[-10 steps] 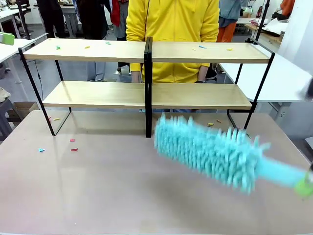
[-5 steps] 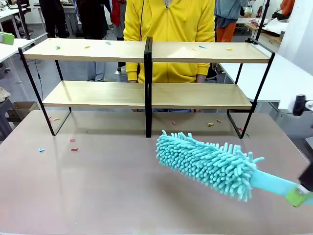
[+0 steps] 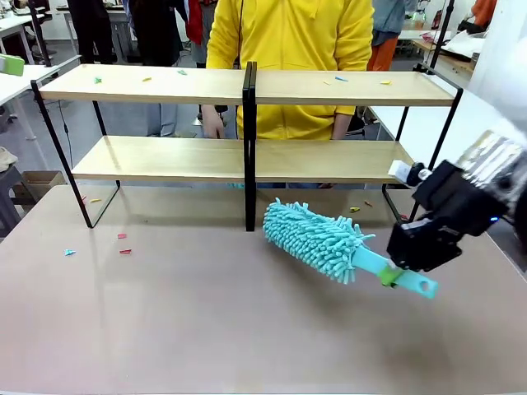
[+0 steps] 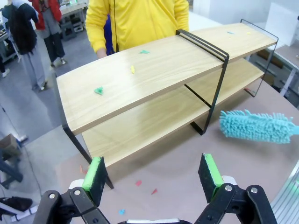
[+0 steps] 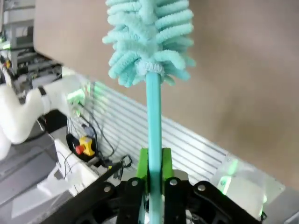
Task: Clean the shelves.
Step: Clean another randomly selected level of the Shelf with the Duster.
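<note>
My right gripper (image 3: 392, 275) clamps the teal duster (image 3: 317, 239) by its handle, my left gripper (image 4: 153, 173) gapes; the shelves (image 3: 165, 85), pale boards in a black frame, carry coloured scraps (image 3: 97, 80)

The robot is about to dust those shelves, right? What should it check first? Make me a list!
1. Grip: the right gripper is shut on the thin handle of the fluffy turquoise duster: ok.
2. The duster head is short of the two-tier wooden shelves in a black metal frame, touching neither board: ok.
3. Small coloured scraps lie on the top board, ready to sweep: ok.
4. The person's hand hangs right behind the shelves: not ok.
5. The left gripper is open, empty and away from the duster: ok.
6. Whether the duster head touches the table: cannot tell.
</note>
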Available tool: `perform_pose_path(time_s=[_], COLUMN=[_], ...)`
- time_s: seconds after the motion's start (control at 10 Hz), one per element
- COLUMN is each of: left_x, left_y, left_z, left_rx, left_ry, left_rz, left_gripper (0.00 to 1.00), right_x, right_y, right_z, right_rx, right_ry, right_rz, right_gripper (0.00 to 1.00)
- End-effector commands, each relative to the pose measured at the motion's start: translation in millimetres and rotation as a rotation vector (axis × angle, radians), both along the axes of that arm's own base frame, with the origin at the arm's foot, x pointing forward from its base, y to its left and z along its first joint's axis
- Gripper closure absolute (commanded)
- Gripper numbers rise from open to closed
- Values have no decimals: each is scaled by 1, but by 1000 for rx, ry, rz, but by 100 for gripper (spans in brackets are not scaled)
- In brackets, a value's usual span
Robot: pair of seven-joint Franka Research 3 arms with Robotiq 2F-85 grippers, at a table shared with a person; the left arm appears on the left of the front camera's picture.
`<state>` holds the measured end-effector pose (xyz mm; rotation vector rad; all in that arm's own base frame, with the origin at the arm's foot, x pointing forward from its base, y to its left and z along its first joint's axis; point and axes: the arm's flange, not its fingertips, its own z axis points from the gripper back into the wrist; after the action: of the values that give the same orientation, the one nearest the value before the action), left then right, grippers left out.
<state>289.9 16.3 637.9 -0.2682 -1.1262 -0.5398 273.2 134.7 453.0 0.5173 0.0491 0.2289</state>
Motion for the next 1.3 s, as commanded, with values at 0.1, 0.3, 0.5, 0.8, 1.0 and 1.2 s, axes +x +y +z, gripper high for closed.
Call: perform_pose_path(time_s=[0.1,0.3,0.5,0.8,1.0,1.2], left_x=[0,0,0,0,0,0], left_y=[-1,-1,-1,-1,-1,-1], left_z=[0,0,0,0,0,0], left_rx=[1,1,1,1,1,1], left_ry=[-1,-1,-1,-1,-1,-1], left_rz=[5,5,5,5,5,5], left_gripper=[0,0,0,0,0,0], right_x=[29,36,40,69,88,99], right_y=[14,13,14,11,16,13], right_z=[-42,-57,-45,-65,-78,-90], right_rx=[12,22,-5,110,161,167], right_ry=[-90,44,-36,-280,-318,-290], right_rz=[-80,-45,-92,-245,-252,-255], right_gripper=[87,87,87,87,87,87])
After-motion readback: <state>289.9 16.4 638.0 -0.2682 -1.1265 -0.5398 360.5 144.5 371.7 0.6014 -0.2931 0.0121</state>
